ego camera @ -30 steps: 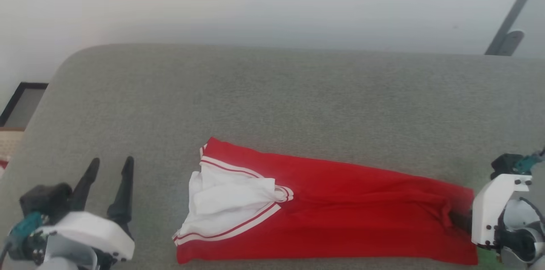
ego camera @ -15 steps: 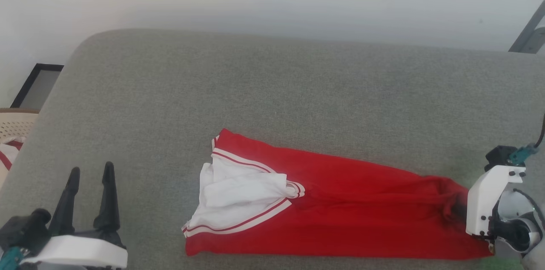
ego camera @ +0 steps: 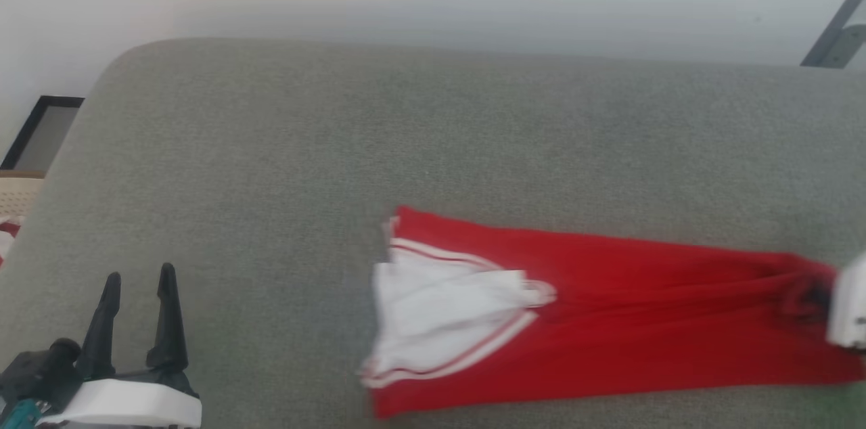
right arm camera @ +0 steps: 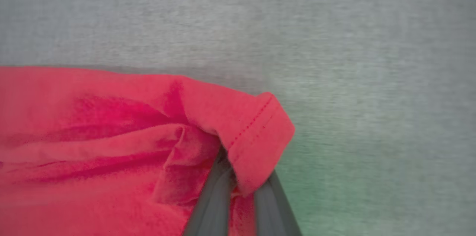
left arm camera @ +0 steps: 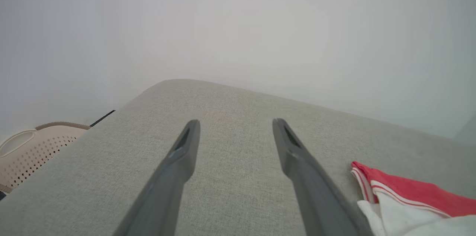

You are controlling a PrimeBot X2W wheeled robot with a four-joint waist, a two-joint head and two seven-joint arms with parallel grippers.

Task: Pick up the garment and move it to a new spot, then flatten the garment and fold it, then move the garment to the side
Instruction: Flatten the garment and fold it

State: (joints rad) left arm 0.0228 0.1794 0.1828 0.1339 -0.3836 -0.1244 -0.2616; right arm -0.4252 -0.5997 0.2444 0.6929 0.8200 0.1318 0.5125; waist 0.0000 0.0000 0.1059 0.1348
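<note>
The garment (ego camera: 643, 321), red with a white sleeve and striped trim, lies folded in a long strip across the near part of the grey padded surface (ego camera: 406, 131). My right gripper (ego camera: 822, 297) is at the strip's right end. In the right wrist view it (right arm camera: 241, 180) is shut on the stitched hem of the garment (right arm camera: 111, 135), which bunches around the fingers. My left gripper (ego camera: 139, 277) stands open at the lower left, well apart from the cloth. The left wrist view has its fingers (left arm camera: 236, 122) spread over bare fabric, with the garment's sleeve end (left arm camera: 409, 195) to their right.
A beige perforated basket (left arm camera: 29, 150) sits off the surface's left end, beside a dark-framed panel (ego camera: 40, 131). A grey metal bar (ego camera: 835, 30) slants at the upper right. A pale wall runs behind the surface's far edge.
My right gripper has shut on the hem and drawn the garment to the right along the surface. The left gripper has dropped slightly and stays open. The head view has shifted.
</note>
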